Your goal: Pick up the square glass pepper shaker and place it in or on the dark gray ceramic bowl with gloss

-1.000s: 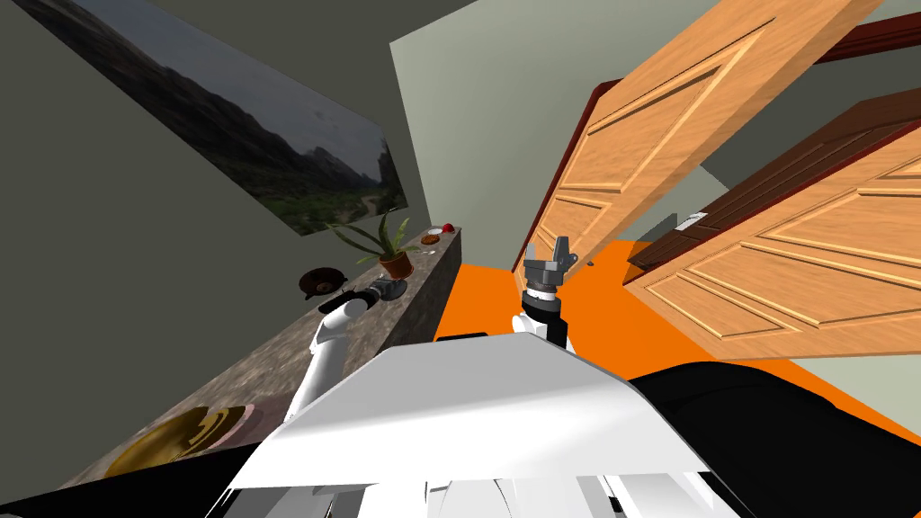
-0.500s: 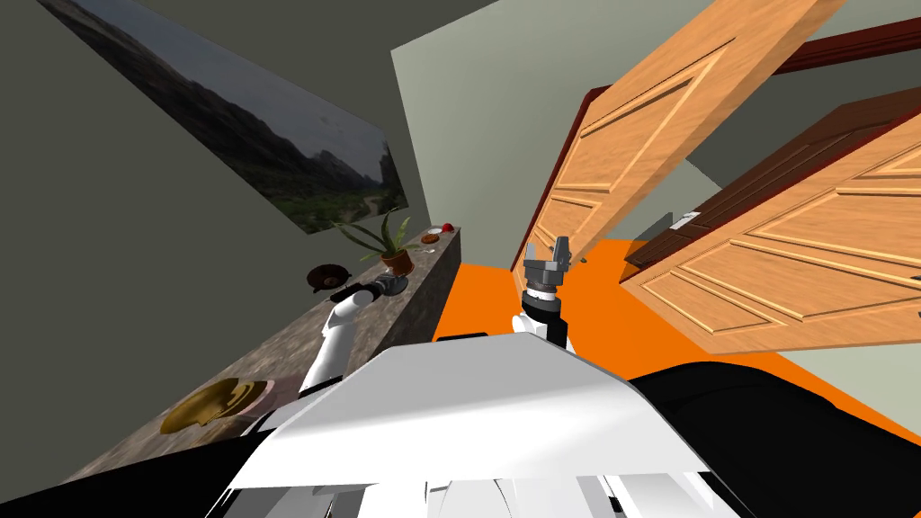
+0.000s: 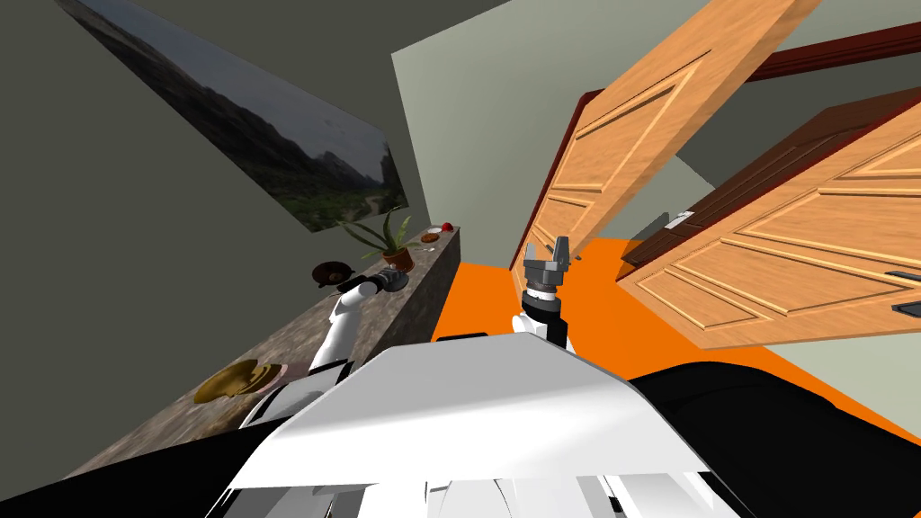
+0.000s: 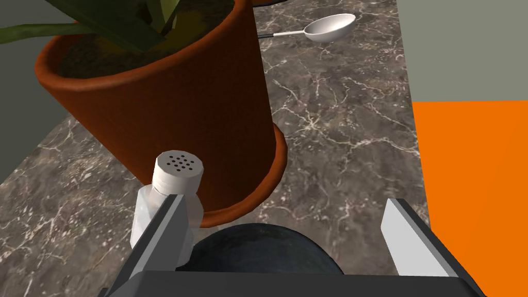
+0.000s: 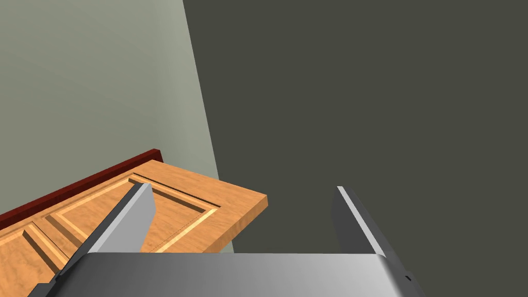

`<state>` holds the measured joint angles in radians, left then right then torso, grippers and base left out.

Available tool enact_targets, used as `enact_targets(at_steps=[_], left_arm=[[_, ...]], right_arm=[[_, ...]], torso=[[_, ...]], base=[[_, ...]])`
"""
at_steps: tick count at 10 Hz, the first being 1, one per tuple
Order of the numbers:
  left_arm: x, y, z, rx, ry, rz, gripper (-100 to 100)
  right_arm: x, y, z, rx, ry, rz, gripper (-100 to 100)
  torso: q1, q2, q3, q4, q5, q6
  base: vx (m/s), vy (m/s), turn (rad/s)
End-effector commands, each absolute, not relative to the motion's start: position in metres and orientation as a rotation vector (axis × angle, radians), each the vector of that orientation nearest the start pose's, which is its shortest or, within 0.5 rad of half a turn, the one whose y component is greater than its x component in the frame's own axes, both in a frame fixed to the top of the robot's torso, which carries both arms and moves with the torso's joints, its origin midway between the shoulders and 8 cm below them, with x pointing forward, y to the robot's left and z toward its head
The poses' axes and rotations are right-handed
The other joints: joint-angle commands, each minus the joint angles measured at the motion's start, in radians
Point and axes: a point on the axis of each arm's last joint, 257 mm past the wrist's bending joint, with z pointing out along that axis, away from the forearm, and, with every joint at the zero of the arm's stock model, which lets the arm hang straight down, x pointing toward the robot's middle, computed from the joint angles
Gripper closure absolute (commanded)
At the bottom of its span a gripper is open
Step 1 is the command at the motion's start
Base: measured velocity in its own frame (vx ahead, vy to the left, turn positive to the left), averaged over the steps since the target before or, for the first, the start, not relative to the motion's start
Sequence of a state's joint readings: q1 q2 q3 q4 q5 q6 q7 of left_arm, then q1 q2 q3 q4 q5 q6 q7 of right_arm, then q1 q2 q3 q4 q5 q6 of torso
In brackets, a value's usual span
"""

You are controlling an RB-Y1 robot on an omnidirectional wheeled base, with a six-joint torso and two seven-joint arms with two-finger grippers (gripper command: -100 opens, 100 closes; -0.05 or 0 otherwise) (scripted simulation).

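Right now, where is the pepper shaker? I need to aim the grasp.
In the left wrist view, the pepper shaker is on the marble counter beside the plant pot, at one finger of the open left hand.

Dark marbled stone desk along the head view's left carries a terracotta plant pot, white square shaker, dark glossy bowl, silver spoon, golden-brown bowl

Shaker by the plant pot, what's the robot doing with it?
The left gripper is open at the shaker, which stands on the counter right by the plant pot. One finger is against the shaker's side and the other is far off, so nothing is gripped yet. A dark round thing, maybe the bowl, sits low between the fingers. The right gripper is open and holds nothing.
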<state>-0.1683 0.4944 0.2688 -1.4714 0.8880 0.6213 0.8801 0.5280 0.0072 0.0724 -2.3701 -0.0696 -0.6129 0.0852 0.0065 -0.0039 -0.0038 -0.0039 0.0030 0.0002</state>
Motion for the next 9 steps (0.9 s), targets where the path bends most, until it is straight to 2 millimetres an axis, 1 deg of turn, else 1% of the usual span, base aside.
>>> enact_targets(at_steps=[1,2,3,5,6,7,9], left_arm=[[0.564,0.421,-0.234,-2.519,0.302,-1.696,-100],[0.561,0.425,-0.243,-2.538,0.287,-1.673,-100],[0.580,0.421,-0.223,-2.486,0.348,-1.695,-100],[0.596,0.421,-0.217,-2.494,0.323,-1.707,-100],[0.593,0.428,-0.233,-2.527,0.296,-1.668,-100],[0.608,0.431,-0.216,-2.479,0.342,-1.673,-100],[0.623,0.432,-0.210,-2.491,0.314,-1.677,-100]], right_arm=[[0.303,-0.265,0.074,0.549,0.452,1.360,0],[0.303,-0.265,0.074,0.549,0.452,1.360,0],[0.303,-0.265,0.074,0.549,0.452,1.360,0],[0.303,-0.265,0.074,0.549,0.452,1.360,0],[0.303,-0.265,0.074,0.549,0.452,1.360,0],[0.303,-0.265,0.074,0.549,0.452,1.360,0],[0.303,-0.265,0.074,0.549,0.452,1.360,0]], torso=[[0.000,0.000,0.000,0.000,0.000,0.000],[0.000,-0.002,-0.001,-0.001,0.000,0.000],[0.001,-0.003,-0.002,-0.001,0.000,0.000],[-0.001,0.005,0.003,0.001,0.000,0.000],[0.000,0.004,0.002,0.001,0.000,0.000],[0.000,0.001,0.001,0.000,0.000,0.000],[0.000,0.005,0.003,0.001,0.000,0.000]], base=[[0.009,0.000,0.000],[0.014,0.002,0.000],[-0.084,-0.021,-0.018],[-0.118,-0.015,-0.007],[-0.029,0.000,0.000],[-0.103,-0.007,-0.019],[-0.103,-0.012,-0.007]])
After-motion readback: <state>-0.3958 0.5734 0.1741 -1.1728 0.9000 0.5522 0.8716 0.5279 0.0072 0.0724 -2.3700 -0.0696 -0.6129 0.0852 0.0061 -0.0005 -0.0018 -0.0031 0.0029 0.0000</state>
